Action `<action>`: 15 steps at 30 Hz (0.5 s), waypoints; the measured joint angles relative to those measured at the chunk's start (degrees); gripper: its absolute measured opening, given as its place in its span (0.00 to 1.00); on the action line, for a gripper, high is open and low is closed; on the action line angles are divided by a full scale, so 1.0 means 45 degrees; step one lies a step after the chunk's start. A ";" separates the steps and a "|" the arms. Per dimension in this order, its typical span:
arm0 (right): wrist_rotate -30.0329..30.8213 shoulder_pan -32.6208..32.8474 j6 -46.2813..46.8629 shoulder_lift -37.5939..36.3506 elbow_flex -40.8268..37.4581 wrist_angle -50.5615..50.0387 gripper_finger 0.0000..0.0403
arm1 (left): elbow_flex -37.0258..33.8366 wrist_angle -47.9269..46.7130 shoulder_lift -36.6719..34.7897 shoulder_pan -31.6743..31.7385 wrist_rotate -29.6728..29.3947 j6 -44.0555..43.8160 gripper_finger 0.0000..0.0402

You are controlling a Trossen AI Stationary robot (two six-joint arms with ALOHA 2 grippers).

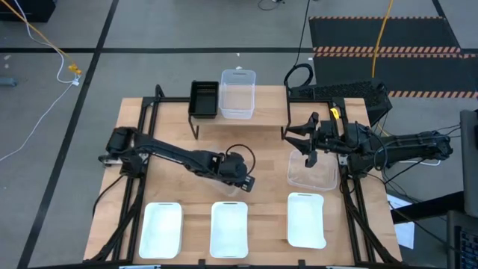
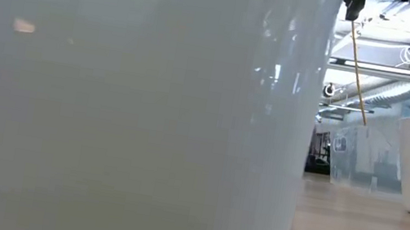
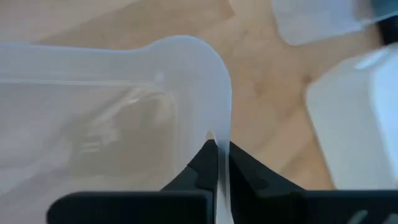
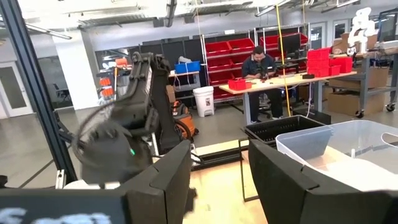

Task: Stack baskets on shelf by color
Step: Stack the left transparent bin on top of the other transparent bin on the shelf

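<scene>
Pinching wall of clear basket (image 3: 112, 112) with left hand (image 1: 240, 179) at worktop (image 1: 261, 202) centre, right hand (image 1: 308, 142) spread apart above second clear basket (image 1: 312, 170), near shelf (image 1: 261, 119)

The floor (image 1: 149, 30) around the light wooden tabletop (image 1: 269, 142) is grey, crossed by dark lines. A black mat (image 1: 381, 30) edged with orange-and-white hazard stripes (image 1: 388, 51) lies beyond the table, and a yellow cable (image 1: 384, 22) runs over it. A white cable (image 1: 33, 33) trails across the floor on the other side.

From the right wrist camera, the room behind is a workshop: racks of red bins (image 4: 227, 53), a white trash bin (image 4: 203, 99), and a person (image 4: 260, 68) seated at a long wooden workbench (image 4: 292, 79). Ceiling lights (image 4: 93, 9) glow overhead.
</scene>
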 joint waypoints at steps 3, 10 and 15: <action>0.0000 -0.0003 0.0000 0.0000 0.0000 -0.0005 0.39 | 0.0000 0.0062 -0.0686 -0.0319 0.0457 -0.0295 0.02; 0.0000 0.0000 0.0000 0.0000 0.0000 0.0031 0.39 | 0.0005 -0.1685 -0.3035 -0.0862 0.3624 -0.0134 0.03; 0.0000 0.0000 0.0000 0.0000 0.0000 0.0195 0.39 | 0.0005 -0.3863 -0.4722 -0.1290 0.3748 0.0329 0.02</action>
